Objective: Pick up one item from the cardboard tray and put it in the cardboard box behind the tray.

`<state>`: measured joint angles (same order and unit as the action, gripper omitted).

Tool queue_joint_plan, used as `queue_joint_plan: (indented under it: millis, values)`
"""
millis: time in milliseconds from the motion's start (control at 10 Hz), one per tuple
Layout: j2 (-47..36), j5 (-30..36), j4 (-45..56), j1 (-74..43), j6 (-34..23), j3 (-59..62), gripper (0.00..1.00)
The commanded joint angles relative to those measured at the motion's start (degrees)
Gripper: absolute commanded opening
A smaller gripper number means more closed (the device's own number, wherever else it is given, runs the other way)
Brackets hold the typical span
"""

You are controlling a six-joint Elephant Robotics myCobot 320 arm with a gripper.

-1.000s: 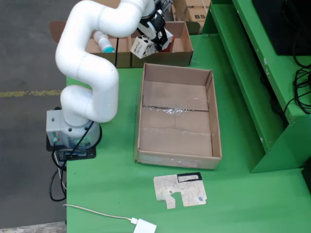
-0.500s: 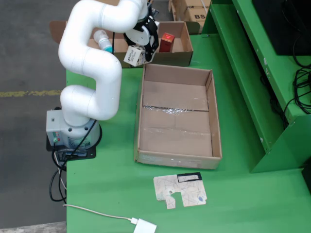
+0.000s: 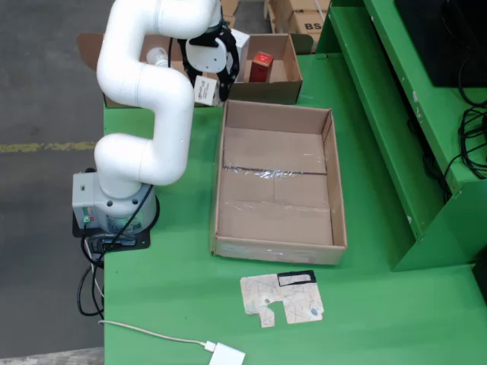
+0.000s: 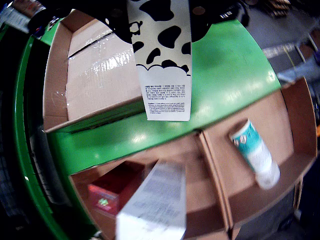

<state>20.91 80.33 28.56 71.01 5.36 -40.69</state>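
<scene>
One carton: a white milk carton [image 4: 164, 60] with black cow patches is hanging from the gripper [image 3: 207, 82], its printed side facing the wrist camera; in the overhead view it is showing as a small white box [image 3: 205, 90] under the wrist.
Gripper: it is closing on the upper part of the carton, though the fingers themselves are hidden behind it in the wrist view.
Change: the arm [image 3: 152, 84] is swinging toward the left of the overhead view; a second ago the carton was over the right compartment of the divided tray, half a second ago over the tray's front wall, and now it is sitting further left, by the near edge of the left compartment.
Divided tray: the tray [image 3: 281, 90] is keeping a red box [image 3: 262, 65] in its right compartment, newly uncovered since the arm moved off, and a white bottle with a teal band [image 4: 254, 152] in the left one.
Large box: the open cardboard box [image 3: 278, 181] is lying empty on the green table [image 3: 167, 289], just right of the carton in the overhead view.
Foreground: a flat cardboard scrap [image 3: 281, 298] and a white cable adapter [image 3: 227, 354] are staying where they were.
</scene>
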Motion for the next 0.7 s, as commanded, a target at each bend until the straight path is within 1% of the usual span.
queue_joint_plan:
  millis: [0,100,200,300,400,500,600]
  values:
    - [23.17,-4.77,-13.91,4.48,-5.36,40.69,0.00]
    - [27.08,-19.73,-42.30,10.34,-14.31,40.69,0.00]
    - [27.08,-19.73,-42.30,10.34,-14.31,40.69,0.00]
    - [29.93,-25.74,-57.80,11.99,-22.01,40.69,0.00]
    - [24.28,-25.74,-57.87,14.45,-18.69,40.69,0.00]
    - [22.60,-25.74,-57.87,15.05,-17.67,40.69,0.00]
    - [22.13,-25.75,-57.87,15.62,-20.30,40.69,0.00]
